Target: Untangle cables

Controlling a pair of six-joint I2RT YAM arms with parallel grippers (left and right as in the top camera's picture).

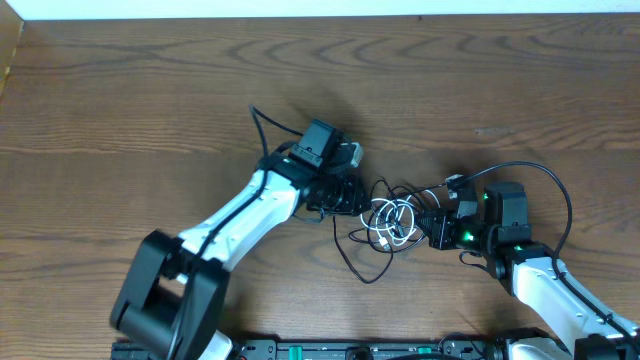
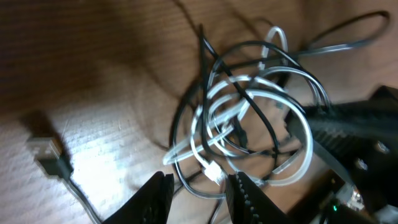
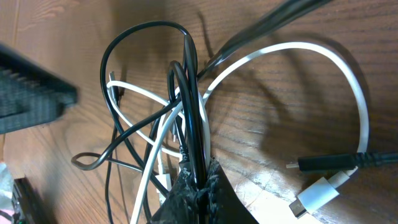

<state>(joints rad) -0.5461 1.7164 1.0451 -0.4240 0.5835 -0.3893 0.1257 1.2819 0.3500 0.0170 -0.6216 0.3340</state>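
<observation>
Right gripper (image 3: 198, 180) is seen pressed together on a few black strands of the cables (image 3: 191, 106), so the knot is anchored there. Left gripper (image 2: 199, 193) is held with its jaws a little apart and nothing pinched; a white plug (image 2: 213, 174) is seen just ahead of the gap. One strand alone should be taken, then drawn slowly away from the anchor. The tangle is found on the table (image 1: 150, 100), nearer its robot-side edge, slightly right of the middle.
</observation>
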